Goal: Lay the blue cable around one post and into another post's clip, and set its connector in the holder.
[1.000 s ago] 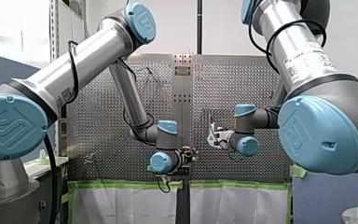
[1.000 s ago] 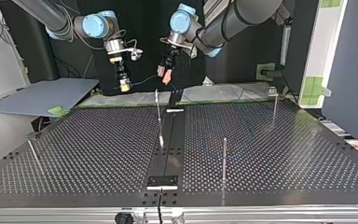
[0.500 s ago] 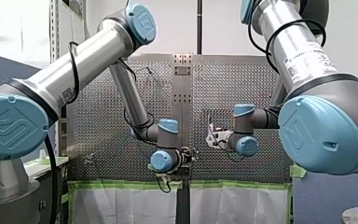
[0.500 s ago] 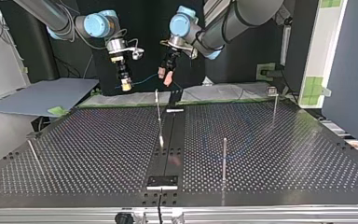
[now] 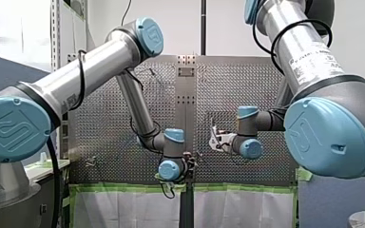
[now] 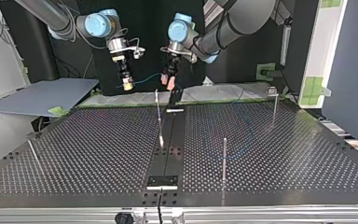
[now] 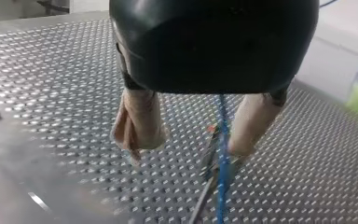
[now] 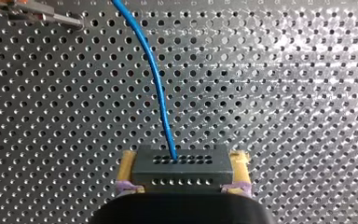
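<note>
Dark perforated worktop in the top view, with a smooth strip down the middle and a small black plate at the near end of the strip. Four thin upright posts on it: one at the left side, centre post just beside the strip toward the far side, near post to the right of the strip, far-right post with a small clip on top. Beyond the far edge, white sheets with a green border. Grey board at far left, dark background behind the arms, and green tape patches on a white frame at right.

My right gripper, with yellow pads, pressed from both sides on a dark grey connector, a block with rows of small holes. Blue cable coming out of the connector's upper face and curving away over the perforated surface. In the top view, connector held above the far edge, left of the strip, with the cable crossing in the air to my left gripper.

Left gripper with beige pads, spread wide, pinching nothing. Cable running down through the gap, close against one pad and well apart from the other; contact not possible to tell. Faint blue curve on the worktop near the near post, too faint to describe further.
</note>
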You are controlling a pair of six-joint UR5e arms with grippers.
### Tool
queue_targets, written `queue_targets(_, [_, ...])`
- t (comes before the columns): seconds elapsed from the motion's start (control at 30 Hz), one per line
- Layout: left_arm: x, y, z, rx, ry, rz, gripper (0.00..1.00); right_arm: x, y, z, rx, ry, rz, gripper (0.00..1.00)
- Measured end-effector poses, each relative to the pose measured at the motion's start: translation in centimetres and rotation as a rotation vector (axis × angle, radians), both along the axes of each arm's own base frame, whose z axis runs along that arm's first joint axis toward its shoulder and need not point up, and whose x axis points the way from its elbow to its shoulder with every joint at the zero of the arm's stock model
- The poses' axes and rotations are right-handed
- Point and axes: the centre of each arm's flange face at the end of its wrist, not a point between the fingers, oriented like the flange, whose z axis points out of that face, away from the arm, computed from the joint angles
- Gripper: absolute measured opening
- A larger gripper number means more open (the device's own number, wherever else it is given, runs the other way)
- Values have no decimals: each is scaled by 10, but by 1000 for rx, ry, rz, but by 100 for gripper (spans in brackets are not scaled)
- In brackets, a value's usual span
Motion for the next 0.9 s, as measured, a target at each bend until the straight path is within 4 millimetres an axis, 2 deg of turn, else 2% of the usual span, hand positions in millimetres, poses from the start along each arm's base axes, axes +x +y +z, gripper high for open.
queue_targets(0.07, [3, 1, 1, -5, -16, 19, 24, 0, 0, 0, 1, 1, 1, 0])
queue_targets(0.1, [5, 2, 2, -9, -26, 32, 24, 0, 0, 0, 1, 1, 1, 0])
queue_targets(0.13, [6, 2, 3, -13, -35, 42, 15, 0, 0, 0, 1, 1, 1, 0])
queue_targets(0.43, [13, 0, 10, -21, -110, 66, 15, -5, -4, -6, 0, -4, -19, 0])
queue_targets(0.77, [10, 0, 7, 75, -121, 69, 15, -15, -21, -42, 32, 10, -79, 0])
queue_targets(0.9, [15, -1, -4, 122, -125, 58, 15, -20, -28, -60, 51, 22, -96, 0])
